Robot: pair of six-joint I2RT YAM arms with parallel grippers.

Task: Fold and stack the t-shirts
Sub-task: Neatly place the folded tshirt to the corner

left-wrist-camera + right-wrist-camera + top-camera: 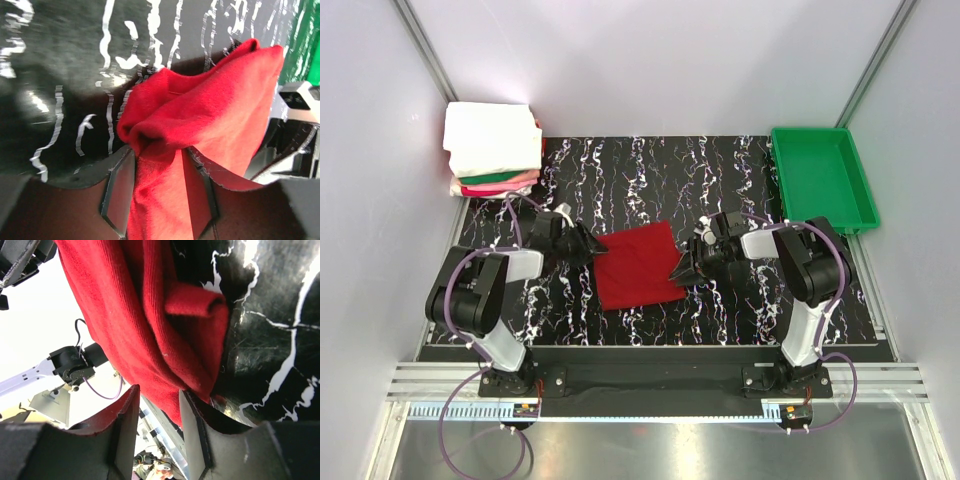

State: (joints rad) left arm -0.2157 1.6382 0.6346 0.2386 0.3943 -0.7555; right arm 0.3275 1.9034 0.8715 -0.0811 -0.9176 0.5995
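A deep red t-shirt (pixel 638 265) lies folded into a rough square on the black marbled table (pixel 640 165), between both arms. My left gripper (pixel 592 250) is at its left edge. In the left wrist view the red cloth (pixel 200 115) bunches up and fills the gap of the left gripper (pixel 159 160), which is closing on it. My right gripper (pixel 682 270) is at the shirt's right edge. In the right wrist view the right gripper (pixel 159 395) has its fingers apart, with the folded red edge (pixel 150 325) against the right-hand finger. A stack of folded shirts (pixel 492 150), white on top with green and pink below, sits at the back left.
A green plastic tray (pixel 820 180) stands at the back right corner. White walls with metal rails close in the table on three sides. The arm bases sit on a rail at the near edge.
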